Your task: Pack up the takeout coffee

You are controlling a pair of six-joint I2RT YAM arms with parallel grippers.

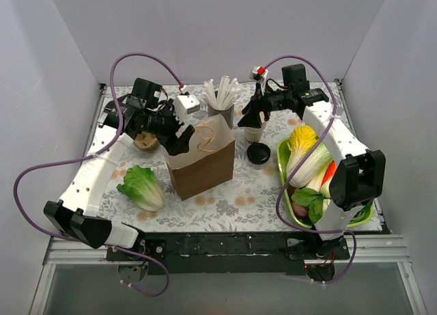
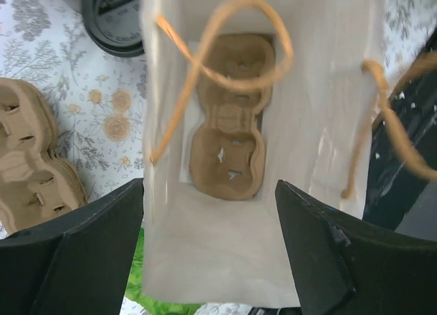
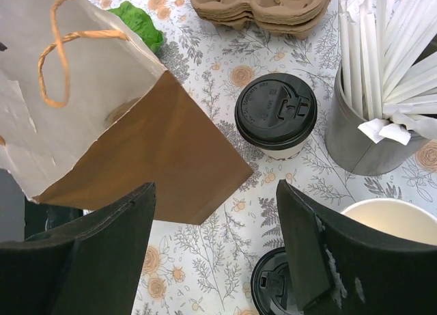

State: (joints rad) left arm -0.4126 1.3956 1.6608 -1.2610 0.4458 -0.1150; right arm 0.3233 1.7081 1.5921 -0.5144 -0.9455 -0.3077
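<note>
The bag (image 2: 225,260) stands open at the top, but its twine handles (image 2: 287,52) loop across the mouth and the left gripper (image 2: 210,185) hangs over it, fingers spread. A carrier (image 2: 229,124) lies on the bottom. The coffee (image 3: 275,113) is hemmed in: bag wall close on one side, straw cup (image 3: 362,144) on the other, carrier stack (image 3: 259,7) beyond, loose lid (image 3: 270,288) and lidless cup (image 3: 392,219) nearer. Above its lid is free.
</note>
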